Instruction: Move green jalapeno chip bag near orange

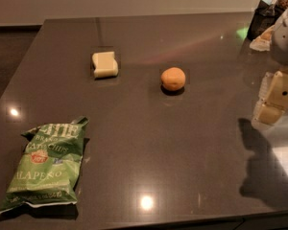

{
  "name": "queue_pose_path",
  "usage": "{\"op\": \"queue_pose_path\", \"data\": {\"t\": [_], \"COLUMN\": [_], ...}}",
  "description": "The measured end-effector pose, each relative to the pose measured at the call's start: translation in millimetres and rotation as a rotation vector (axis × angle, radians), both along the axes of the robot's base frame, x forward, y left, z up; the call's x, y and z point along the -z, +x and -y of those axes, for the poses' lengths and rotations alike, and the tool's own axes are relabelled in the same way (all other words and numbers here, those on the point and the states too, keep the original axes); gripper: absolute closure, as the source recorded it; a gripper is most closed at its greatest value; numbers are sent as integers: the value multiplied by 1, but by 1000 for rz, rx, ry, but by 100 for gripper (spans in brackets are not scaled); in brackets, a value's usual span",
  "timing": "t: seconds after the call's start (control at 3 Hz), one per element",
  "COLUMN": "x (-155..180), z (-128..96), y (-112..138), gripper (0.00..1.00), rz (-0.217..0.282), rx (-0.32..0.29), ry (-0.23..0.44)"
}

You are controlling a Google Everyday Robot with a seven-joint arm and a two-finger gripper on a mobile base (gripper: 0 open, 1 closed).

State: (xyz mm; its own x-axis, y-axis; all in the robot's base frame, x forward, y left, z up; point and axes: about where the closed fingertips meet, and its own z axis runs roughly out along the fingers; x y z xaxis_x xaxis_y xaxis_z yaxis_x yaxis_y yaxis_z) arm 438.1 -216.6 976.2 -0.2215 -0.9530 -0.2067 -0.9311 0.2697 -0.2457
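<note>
The green jalapeno chip bag (45, 166) lies flat at the near left corner of the dark countertop (149, 147), lettering facing up. The orange (173, 78) sits near the middle of the counter, farther back and to the right of the bag. My gripper (274, 99) hangs at the right edge of the view, above the counter. It is to the right of the orange, far from the bag, and holds nothing that I can see. Its shadow falls on the counter below it.
A pale yellow rectangular block (104, 64) lies at the back left of the orange. Dark containers and packets (266, 18) stand at the far right corner. The counter's front edge runs just below the bag.
</note>
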Motion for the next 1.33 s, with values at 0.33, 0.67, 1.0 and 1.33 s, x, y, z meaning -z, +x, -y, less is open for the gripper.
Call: {"op": "queue_pose_path", "data": {"t": [0.33, 0.67, 1.0, 1.33], "x": [-1, -7, -15, -16], "z": [0, -16, -50, -92], "y": [0, 12, 30, 43], "gripper": [0, 0, 0, 0], "rz": [2, 3, 12, 16], "rx": [0, -26, -91, -178], "ry": [0, 39, 90, 126]}}
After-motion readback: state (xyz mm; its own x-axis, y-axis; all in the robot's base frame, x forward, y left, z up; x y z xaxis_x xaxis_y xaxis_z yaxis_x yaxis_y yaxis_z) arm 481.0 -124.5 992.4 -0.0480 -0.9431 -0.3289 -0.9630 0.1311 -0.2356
